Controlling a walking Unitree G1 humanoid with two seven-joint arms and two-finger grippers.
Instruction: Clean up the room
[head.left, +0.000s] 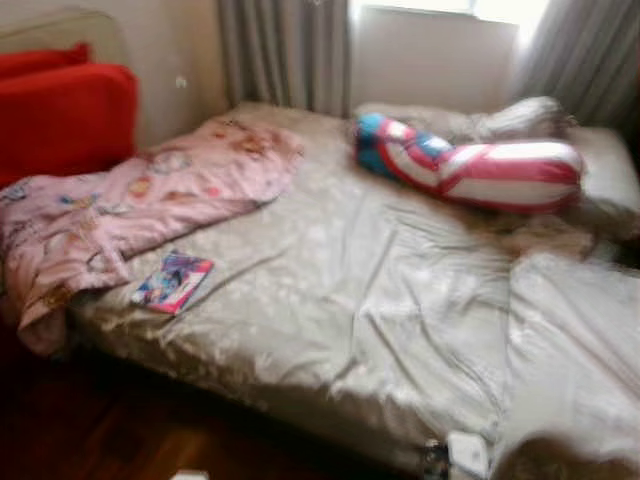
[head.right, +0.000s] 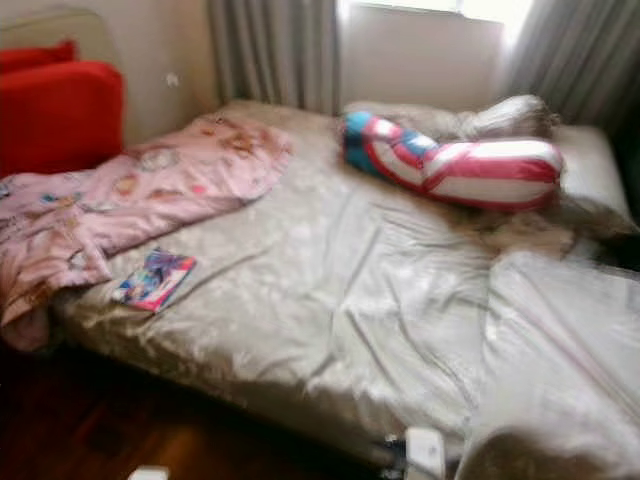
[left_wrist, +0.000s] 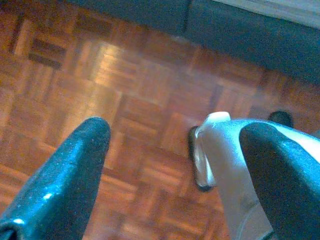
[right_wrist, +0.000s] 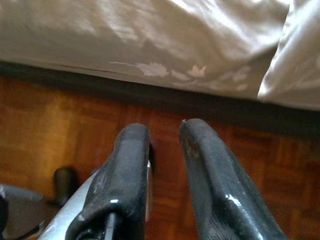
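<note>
Starting at the far left, red cushions (head.left: 62, 112) sit against the wall, with a pink blanket (head.left: 130, 205) rumpled over the bed's (head.left: 330, 300) left side and a small colourful book (head.left: 173, 282) just beside its near edge. Over on the far right lies a red, white and blue bolster pillow (head.left: 480, 165) below grey curtains (head.left: 285, 50). Both arms hang low over the parquet floor (left_wrist: 100, 90): left gripper (left_wrist: 172, 150) spread wide and empty, right gripper (right_wrist: 165, 150) narrowly parted, empty, near the bed's edge.
</note>
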